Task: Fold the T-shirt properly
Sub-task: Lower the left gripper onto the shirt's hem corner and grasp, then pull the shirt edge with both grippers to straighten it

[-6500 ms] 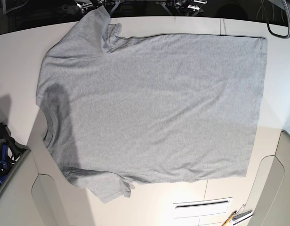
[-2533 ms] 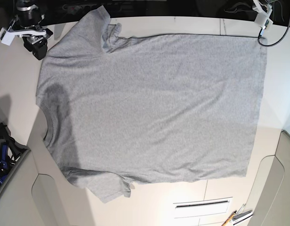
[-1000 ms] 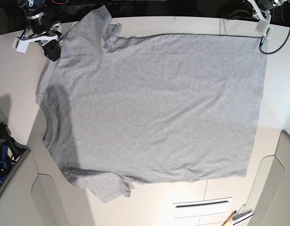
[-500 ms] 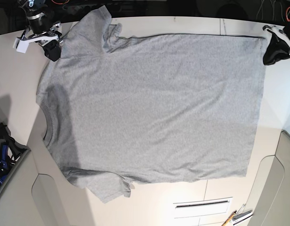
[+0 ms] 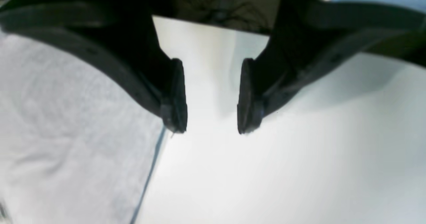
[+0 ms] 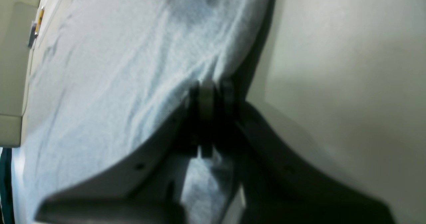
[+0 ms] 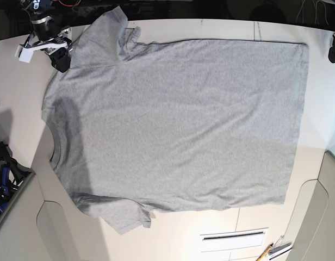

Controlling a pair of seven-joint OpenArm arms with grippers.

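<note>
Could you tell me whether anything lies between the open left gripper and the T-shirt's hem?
Nothing visible does. The left gripper hangs open over bare table, just beside the edge of the T-shirt; only clear tabletop separates them.

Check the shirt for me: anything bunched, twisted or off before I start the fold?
Mostly flat. The T-shirt has one sleeve near the right gripper a little creased; the other sleeve is wrinkled too. Nothing looks damaged.
</note>
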